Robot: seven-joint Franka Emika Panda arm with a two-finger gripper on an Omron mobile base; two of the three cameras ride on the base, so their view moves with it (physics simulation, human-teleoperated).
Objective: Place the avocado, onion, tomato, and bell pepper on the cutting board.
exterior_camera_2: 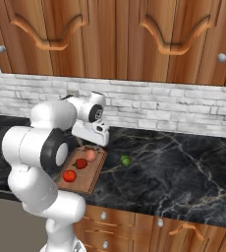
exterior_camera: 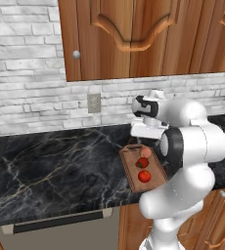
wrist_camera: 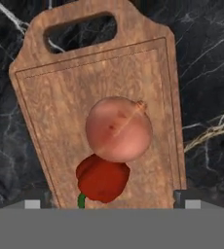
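- Left base view: the cutting board (exterior_camera: 134,172) lay on the dark marbled surface (exterior_camera: 60,171), partly behind the white arm. On it sat the onion (exterior_camera: 145,153) at the far end, the bell pepper (exterior_camera: 142,163) touching it on the near side, and the tomato (exterior_camera: 144,176) nearer still, a little apart. The hand (exterior_camera: 146,133) hung above the board's far end, just over the onion; its fingers were hidden here.
- Right base view: the same three lay in a row along the board (exterior_camera_2: 93,178): onion (exterior_camera_2: 89,155) farthest, pepper (exterior_camera_2: 81,163) against it, tomato (exterior_camera_2: 70,175) closest. The avocado (exterior_camera_2: 125,160) rested off the board on the surface (exterior_camera_2: 183,167), to its right and apart from it. The hand (exterior_camera_2: 92,135) hovered over the handle end, above the onion, not touching it.
- Hand view: the onion (wrist_camera: 119,129) lay mid-board, directly below, between the two fingertips (wrist_camera: 184,199) that stood wide apart near the board's (wrist_camera: 46,112) long edges, gripping nothing. The pepper (wrist_camera: 102,178) touched the onion's lower side. The handle slot (wrist_camera: 80,31) sat at the top.
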